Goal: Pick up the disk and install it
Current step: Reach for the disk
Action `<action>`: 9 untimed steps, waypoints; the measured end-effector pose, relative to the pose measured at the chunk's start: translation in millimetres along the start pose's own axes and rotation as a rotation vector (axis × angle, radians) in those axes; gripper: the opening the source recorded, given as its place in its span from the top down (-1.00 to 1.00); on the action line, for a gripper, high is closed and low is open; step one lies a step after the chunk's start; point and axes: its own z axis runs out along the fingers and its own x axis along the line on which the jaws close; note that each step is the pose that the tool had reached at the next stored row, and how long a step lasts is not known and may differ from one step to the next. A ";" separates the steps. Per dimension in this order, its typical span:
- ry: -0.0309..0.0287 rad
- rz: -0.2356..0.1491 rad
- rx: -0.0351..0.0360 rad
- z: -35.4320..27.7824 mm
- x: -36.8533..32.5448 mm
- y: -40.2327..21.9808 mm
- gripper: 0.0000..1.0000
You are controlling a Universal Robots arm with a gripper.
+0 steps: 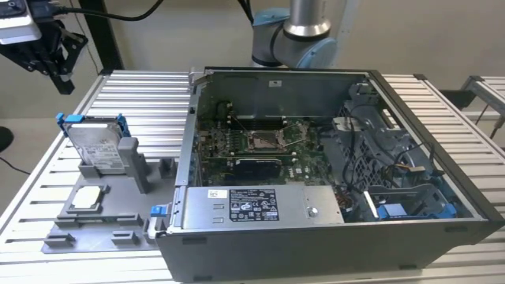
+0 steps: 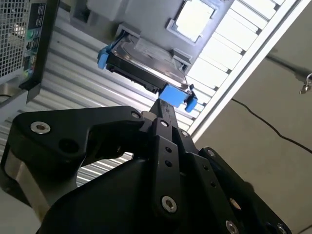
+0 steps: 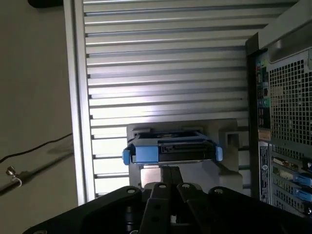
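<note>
In both wrist views the black gripper [image 2: 165,106] fills the foreground, its two fingers drawn in until the tips meet, with nothing between them. It hangs in the air, clear of everything. Just beyond the fingertips stands the disk [image 2: 146,63], seen edge-on: a dull silver metal body with a dark side, framed by a bright blue plastic carrier whose tabs stick out at both ends. In the exterior view the disk [image 1: 96,145] stands on its edge in a slot of a grey stand [image 1: 134,160], leaning slightly, with its white printed label facing out and the blue frame showing at the upper corners. The gripper [image 1: 61,83] is above it, well apart, towards the exterior view's left. A small flat silver chip [image 1: 87,198] lies in a nearer pocket of the same stand. The stand rests on a ribbed metal table [image 1: 150,100]. Beside it, to the exterior view's right, sits an open computer case [image 1: 316,236] with a green board, a labelled grey box [image 1: 252,204] and a blue-fitted bay [image 1: 391,211] inside.
</note>
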 end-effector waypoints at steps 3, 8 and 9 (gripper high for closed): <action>0.0020 -0.002 0.0000 -0.1 5.6 -0.3 1.00; 0.0095 -0.016 0.0003 -0.2 10.5 -0.7 1.00; 0.0098 -0.023 0.0002 -0.2 11.1 -0.7 1.00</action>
